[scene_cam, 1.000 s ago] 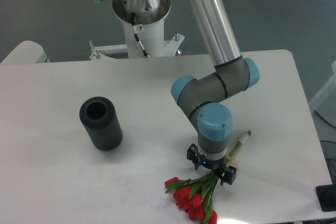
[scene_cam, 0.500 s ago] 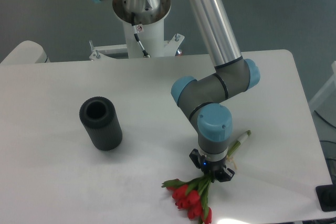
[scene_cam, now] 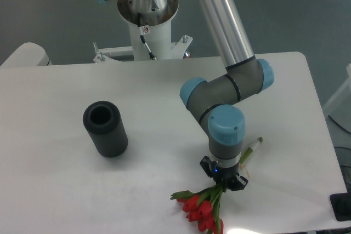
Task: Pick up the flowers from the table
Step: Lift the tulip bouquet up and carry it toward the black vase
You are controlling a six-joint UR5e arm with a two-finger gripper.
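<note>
A: Where's the bunch?

B: Bottom centre-right of the frame. The flowers [scene_cam: 202,212] lie on the smooth white table [scene_cam: 66,184], glossy red heads nearest the front edge, and my gripper [scene_cam: 224,182] is clamped around the green stems.

A: Anything hard to see?

B: My wrist hides the mid-stems. Further back at left, a dark ribbed cylinder [scene_cam: 105,129] stands alone.

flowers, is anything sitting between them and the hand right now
Nothing visible does. The hand is down on the stems of the flowers near the table's front edge. The black cylinder vase stands well off on the table's other side, clear of both.
</note>
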